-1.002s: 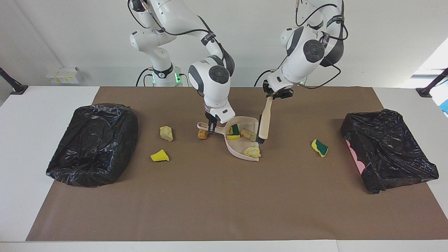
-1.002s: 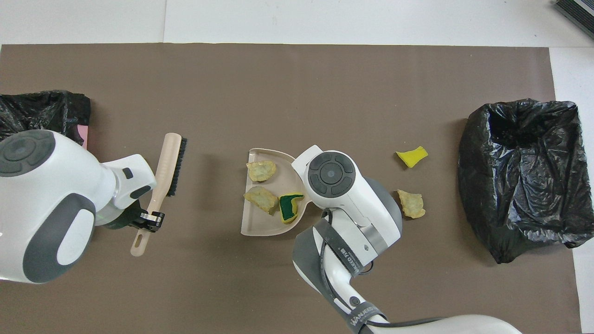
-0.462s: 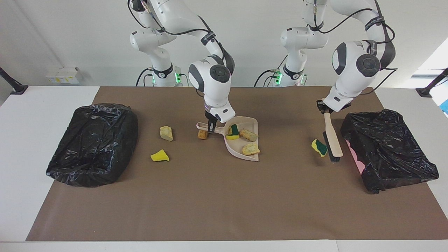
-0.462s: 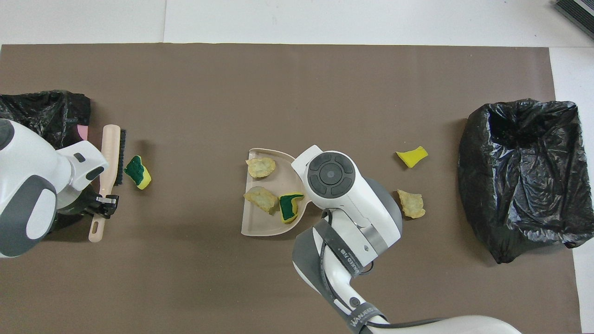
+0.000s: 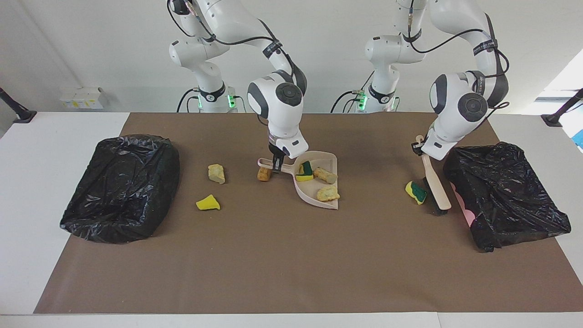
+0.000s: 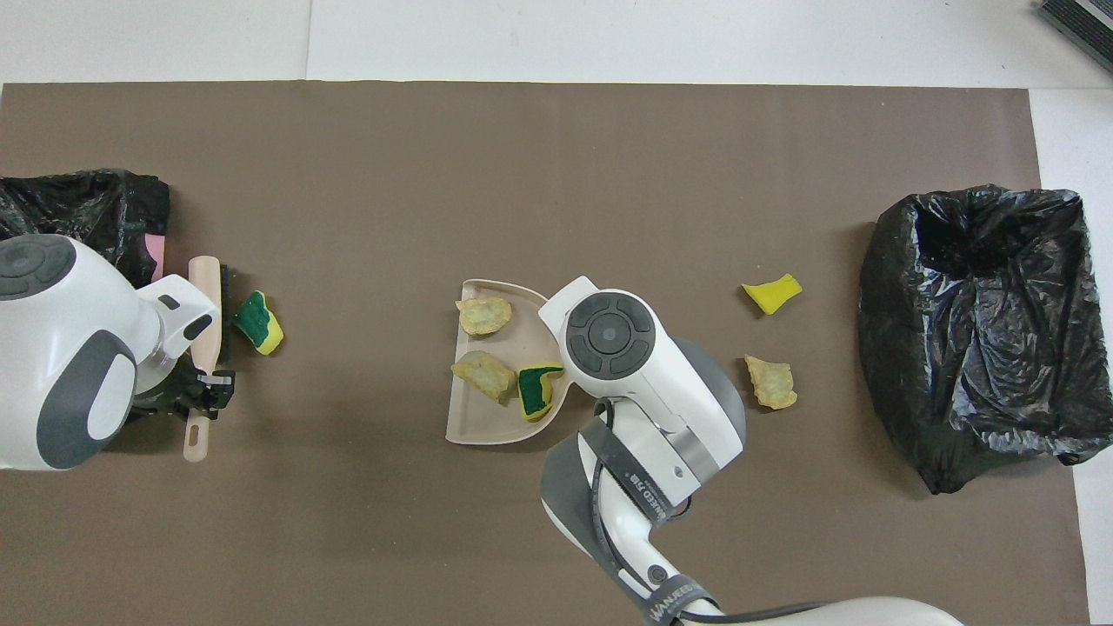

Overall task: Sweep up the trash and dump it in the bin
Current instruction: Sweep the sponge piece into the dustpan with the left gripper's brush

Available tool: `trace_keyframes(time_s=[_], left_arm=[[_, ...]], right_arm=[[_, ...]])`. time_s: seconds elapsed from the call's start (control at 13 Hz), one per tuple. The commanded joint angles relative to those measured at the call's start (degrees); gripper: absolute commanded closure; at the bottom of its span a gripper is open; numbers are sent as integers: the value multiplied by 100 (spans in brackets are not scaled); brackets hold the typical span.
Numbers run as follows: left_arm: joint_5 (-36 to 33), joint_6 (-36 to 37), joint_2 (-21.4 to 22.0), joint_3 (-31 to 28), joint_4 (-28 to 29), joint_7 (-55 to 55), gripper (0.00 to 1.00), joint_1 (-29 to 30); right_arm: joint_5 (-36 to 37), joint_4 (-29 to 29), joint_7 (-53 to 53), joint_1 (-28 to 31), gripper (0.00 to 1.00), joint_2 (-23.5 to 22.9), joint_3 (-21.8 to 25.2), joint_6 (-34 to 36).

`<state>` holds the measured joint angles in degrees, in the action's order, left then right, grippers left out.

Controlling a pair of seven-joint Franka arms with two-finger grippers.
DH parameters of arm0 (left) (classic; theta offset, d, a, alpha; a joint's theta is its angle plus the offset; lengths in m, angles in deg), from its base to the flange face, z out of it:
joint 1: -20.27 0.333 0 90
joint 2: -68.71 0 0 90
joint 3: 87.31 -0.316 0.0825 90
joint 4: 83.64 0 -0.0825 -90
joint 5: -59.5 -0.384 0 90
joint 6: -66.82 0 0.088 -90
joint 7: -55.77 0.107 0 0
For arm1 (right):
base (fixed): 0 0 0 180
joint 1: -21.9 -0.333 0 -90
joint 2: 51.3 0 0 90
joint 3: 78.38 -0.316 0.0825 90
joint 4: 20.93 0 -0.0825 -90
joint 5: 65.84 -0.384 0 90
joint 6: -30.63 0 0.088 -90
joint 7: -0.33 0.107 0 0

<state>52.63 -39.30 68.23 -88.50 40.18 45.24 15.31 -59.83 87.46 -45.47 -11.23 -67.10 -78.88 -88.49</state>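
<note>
Facing view shows the left gripper [image 5: 422,149], at the right of the frame, with its fingers clamped on the handle of the brush [image 5: 436,191], whose bristles touch the green-and-yellow sponge scrap [image 5: 416,192] just beside the black-bagged bin [image 5: 505,200]; the right gripper [image 5: 276,165], at frame centre, has its fingers closed narrowly on the handle of the dustpan [image 5: 319,200], which rests on the brown mat of the worktop [image 5: 291,273].

Risks, as a judgement: the scrap lies well apart from the pan, so a long sweep could let it roll off the bristles or be pushed under the bin's bag; the pan is already loaded, and lifting or tilting it might spill a piece over its open lip; the orange-brown lump [image 5: 263,174] sits right against the pan's handle, where the right gripper could knock it away.

Counted: seven scraps, three in the pan (a green-and-yellow sponge [image 5: 304,172] and two beige chunks [image 5: 325,175] [image 5: 328,193]) and four on the mat, adding a beige chunk [image 5: 216,173] and a yellow wedge [image 5: 207,202]; two bagged bins, the second [image 5: 120,187] at the left of the frame; one brush; one dustpan.
</note>
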Motion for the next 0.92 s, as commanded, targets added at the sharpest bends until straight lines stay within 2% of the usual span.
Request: trace_keyframes(time_s=[0.0, 0.23, 0.39, 0.85], left_arm=[[-121, -146, 170, 66, 194, -239, 100, -153], [80, -234, 249, 425, 379, -152, 100, -242], [885, -269, 267, 663, 423, 23, 100, -259], [1802, -313, 452, 2033, 581, 77, 100, -251]], right_arm=[[181, -28, 176, -18, 100, 51, -29, -6], [164, -81, 185, -106, 100, -72, -29, -137], [68, -64, 194, -97, 100, -90, -29, -286], [58, -2, 194, -80, 100, -73, -29, -305]])
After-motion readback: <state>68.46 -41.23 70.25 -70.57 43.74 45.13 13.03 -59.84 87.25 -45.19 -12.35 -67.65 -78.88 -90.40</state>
